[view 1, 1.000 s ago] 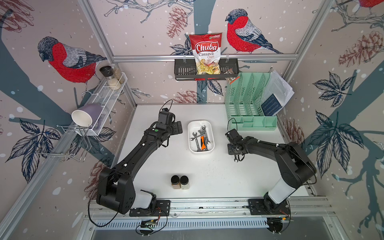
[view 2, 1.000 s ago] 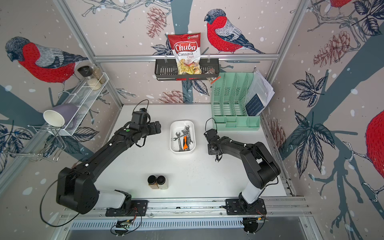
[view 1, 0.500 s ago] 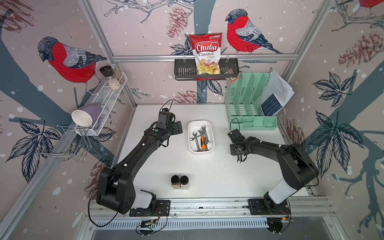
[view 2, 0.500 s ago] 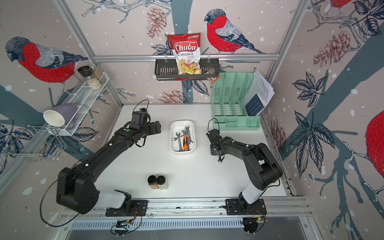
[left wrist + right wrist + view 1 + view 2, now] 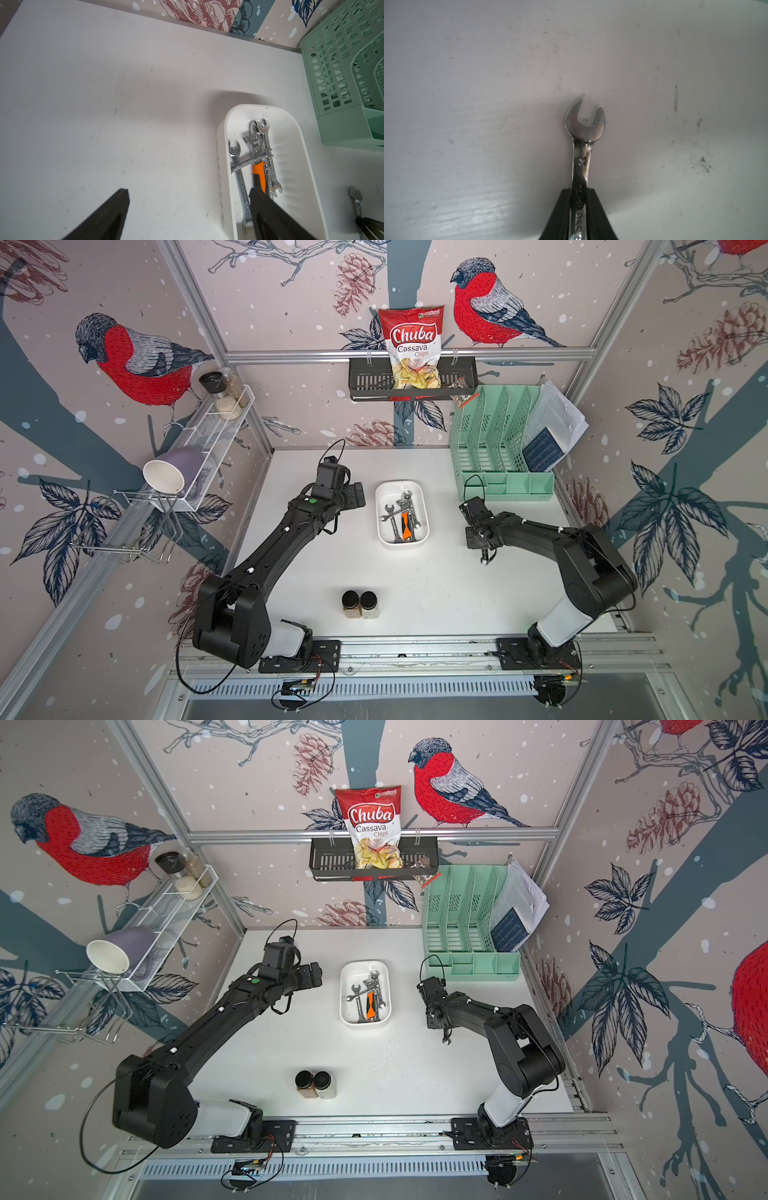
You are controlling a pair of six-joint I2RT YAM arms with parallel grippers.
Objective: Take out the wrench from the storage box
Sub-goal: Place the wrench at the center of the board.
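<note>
R hand (image 5: 578, 192) was clamped on a small open-end wrench (image 5: 585, 124), held close over the surface (image 5: 467, 104), right of the storage box (image 5: 402, 546) and apart from it. L hand (image 5: 188, 191) was spread wide w/ nothing between, at the box's left edge. Inside the box lay other wrenches (image 5: 239, 164).

Table (image 5: 436, 580) is overlooked from high above its front edge in both top views; wrist cams are held close over it.

On the chip bag (image 5: 413, 344): "Chuba Cassava Chips" (red-and-white pack)
</note>
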